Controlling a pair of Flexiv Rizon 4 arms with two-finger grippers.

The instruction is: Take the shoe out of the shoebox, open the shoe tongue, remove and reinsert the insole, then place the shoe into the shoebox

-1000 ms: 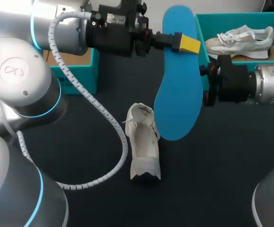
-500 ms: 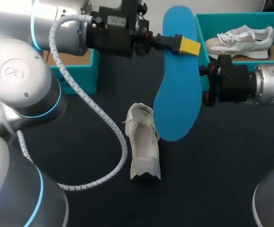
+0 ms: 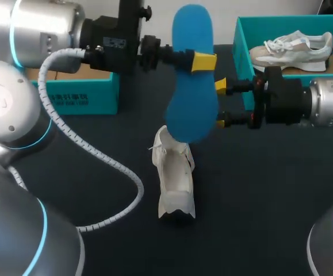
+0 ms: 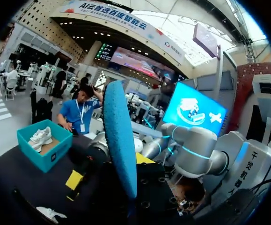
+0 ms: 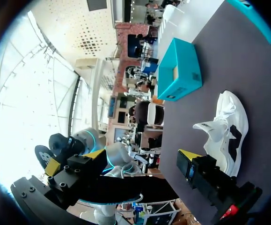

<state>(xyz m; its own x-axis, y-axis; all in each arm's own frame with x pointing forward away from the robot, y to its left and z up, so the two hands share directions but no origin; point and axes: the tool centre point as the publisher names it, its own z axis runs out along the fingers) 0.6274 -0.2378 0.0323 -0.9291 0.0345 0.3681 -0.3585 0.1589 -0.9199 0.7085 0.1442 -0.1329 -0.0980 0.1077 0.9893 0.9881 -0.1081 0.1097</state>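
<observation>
Left teal box (image 3: pixel 74 95) sits at the worktop's (image 3: pixel 270 201) far left edge, not in play. My left gripper (image 3: pixel 199 60) is clenched on the blue insole (image 3: pixel 189 98), holding it in the air over the far middle of the worktop, long axis roughly upright. The insole's low end hangs well above the mouth of the white shoe (image 3: pixel 175 178). That shoe lies unheld at mid-worktop. My right gripper (image 3: pixel 222 104) is released, fingers spread, nothing in it, just beside the insole's right edge. The shoebox (image 3: pixel 244 40) is at the far right corner with a second shoe (image 3: pixel 295 46) inside.

Risks, as I judge them:
- The insole is pinched at one spot only, so it may pivot or slip as it goes down.
- Its low end may catch on the tongue or collar and fold instead of sliding in.
- Nothing pins the shoe, so a push from the insole could shove or tip it.
- The spread right fingers are close enough to knock the insole off line.
</observation>
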